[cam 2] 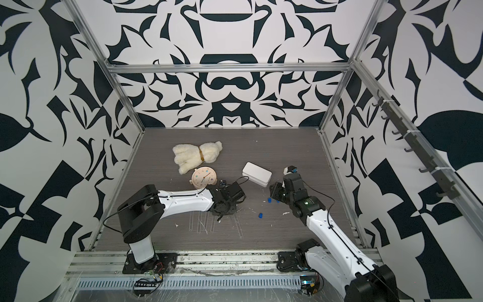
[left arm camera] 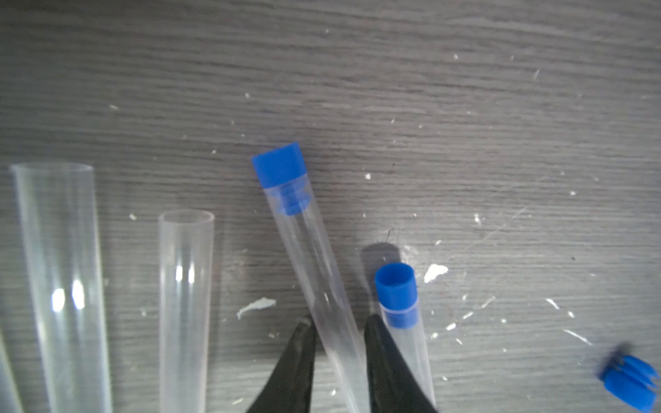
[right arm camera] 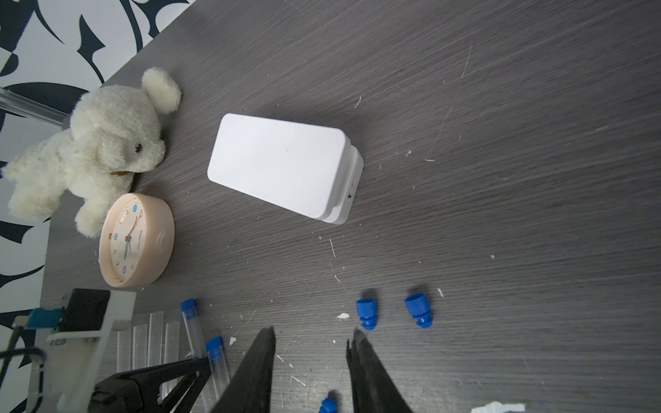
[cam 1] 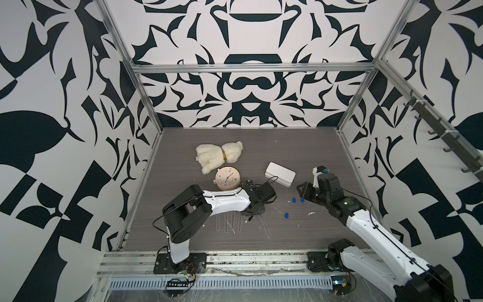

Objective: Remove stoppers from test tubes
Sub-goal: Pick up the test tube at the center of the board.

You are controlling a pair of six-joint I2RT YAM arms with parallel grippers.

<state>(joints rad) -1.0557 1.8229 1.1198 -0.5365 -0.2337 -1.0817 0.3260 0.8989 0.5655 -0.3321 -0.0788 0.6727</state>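
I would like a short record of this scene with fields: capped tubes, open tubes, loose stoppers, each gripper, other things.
capped tubes: two, lying close together on the table
open tubes: four, lying side by side
loose stoppers: three in view, on the table
left gripper: straddles one capped tube; firm grip not certain
right gripper: open, empty, near the loose stoppers
other things: plush dog, clock, white box

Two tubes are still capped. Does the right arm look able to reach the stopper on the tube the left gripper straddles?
Probably yes: the stopper sticks out past the left gripper, and the open right gripper hovers close by.
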